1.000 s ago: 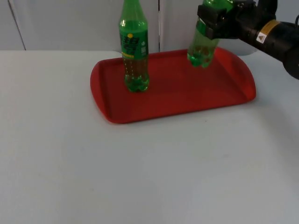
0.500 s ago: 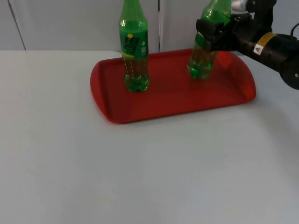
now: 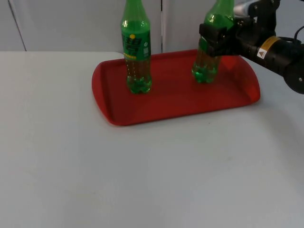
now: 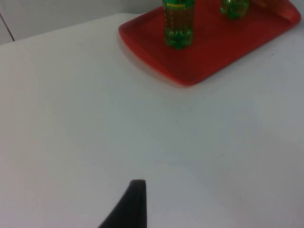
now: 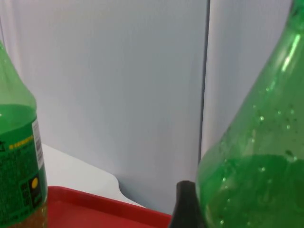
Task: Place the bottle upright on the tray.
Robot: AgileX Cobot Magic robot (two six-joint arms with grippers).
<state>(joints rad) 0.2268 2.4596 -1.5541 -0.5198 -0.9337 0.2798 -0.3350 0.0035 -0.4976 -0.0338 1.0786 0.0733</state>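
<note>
The held green bottle (image 3: 209, 45) is standing upright with its base now touching the red tray (image 3: 171, 97), right-rear part; a second ago it was hanging tilted above the tray, and half a second ago it was a bit higher. The right gripper (image 3: 219, 39) is clamping the bottle at mid-body, jaws closed on it, arm reaching in from the right. Close up, the bottle's green shoulder (image 5: 256, 156) is sitting right against a black fingertip (image 5: 186, 206).

The bottle is standing near the tray's back rim, with open tray floor in front and to its right. Two green bottles in total: the second, labelled bottle (image 3: 136, 50) is standing upright on the tray's left part, well apart from the held one, unchanged. One tray, sitting at the far side of the white table (image 3: 142, 175), near the grey partition wall (image 3: 71, 23).

The left gripper is waiting over bare table in front of the tray, one fingertip (image 4: 130, 204) showing; cannot tell its jaw state.
</note>
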